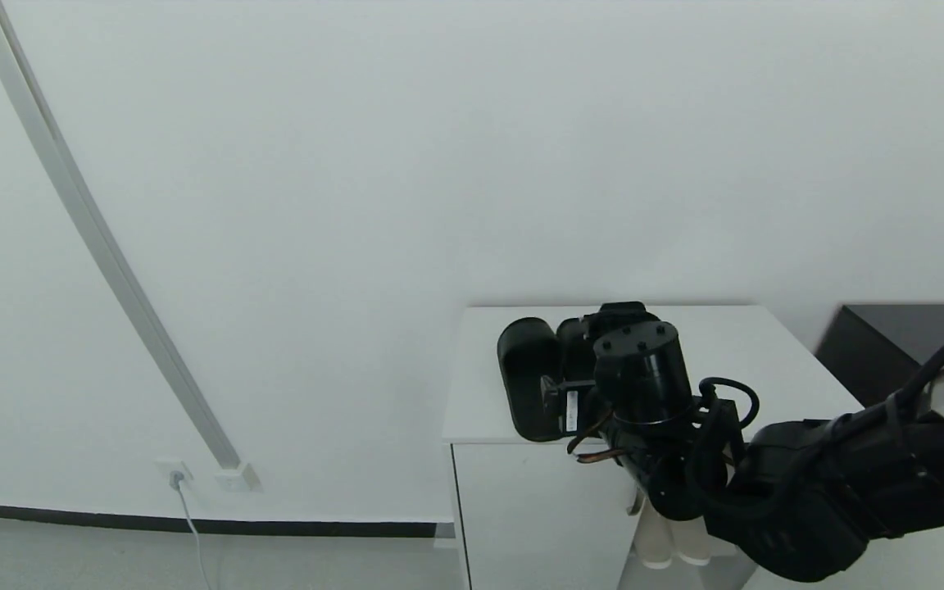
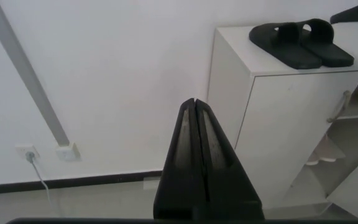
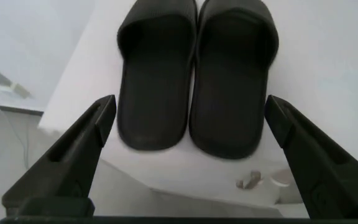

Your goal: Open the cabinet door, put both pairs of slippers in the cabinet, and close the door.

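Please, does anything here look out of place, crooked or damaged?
Only one thing: the black slippers lie on top of the white cabinet, near its front edge, not inside it. They lie neatly side by side. The open right hand hovers by them. Nothing looks spilled or broken.

White wall with slanting cable duct, socket, black skirting, grey floor.
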{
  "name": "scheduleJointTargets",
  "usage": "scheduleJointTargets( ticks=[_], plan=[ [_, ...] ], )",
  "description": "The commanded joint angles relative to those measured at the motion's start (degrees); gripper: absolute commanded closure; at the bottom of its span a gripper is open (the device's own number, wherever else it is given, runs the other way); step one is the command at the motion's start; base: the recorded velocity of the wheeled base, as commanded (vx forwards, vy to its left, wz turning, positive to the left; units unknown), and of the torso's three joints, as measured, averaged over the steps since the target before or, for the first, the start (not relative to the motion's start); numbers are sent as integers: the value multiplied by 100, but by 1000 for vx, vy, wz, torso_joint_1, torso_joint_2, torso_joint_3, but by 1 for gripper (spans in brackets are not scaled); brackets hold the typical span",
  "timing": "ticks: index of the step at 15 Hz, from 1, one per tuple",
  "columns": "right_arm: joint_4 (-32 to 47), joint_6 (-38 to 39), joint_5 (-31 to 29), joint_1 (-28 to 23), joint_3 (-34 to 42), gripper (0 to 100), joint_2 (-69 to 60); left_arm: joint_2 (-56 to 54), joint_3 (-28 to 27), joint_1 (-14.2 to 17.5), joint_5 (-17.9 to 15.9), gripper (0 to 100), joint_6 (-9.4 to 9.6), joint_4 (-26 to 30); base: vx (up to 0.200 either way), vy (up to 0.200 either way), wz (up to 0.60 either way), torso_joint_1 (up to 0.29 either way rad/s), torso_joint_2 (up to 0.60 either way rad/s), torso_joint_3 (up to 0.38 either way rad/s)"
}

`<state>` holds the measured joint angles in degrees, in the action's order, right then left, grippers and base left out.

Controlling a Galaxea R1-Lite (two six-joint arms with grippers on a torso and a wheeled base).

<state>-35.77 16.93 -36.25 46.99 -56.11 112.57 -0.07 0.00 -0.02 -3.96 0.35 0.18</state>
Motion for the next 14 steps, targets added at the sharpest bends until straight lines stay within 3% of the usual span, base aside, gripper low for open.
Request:
scheduleJointTargets(
  ticks=[1,5,14],
  plan=[
    [-123,3,4,-24,74,0,362,7,0,2,1,100,0,-1,200,0,0,2,-2,-2],
    [-756,-138,75,-182,-119,0,1022,7,0,2,1,100,0,-1,50,0,0,-1,1,1],
    [-747,-436,215,-560,-1622,0,2094,7,0,2,1,100,-9,-1,0,0,0,0,0,0]
  ],
)
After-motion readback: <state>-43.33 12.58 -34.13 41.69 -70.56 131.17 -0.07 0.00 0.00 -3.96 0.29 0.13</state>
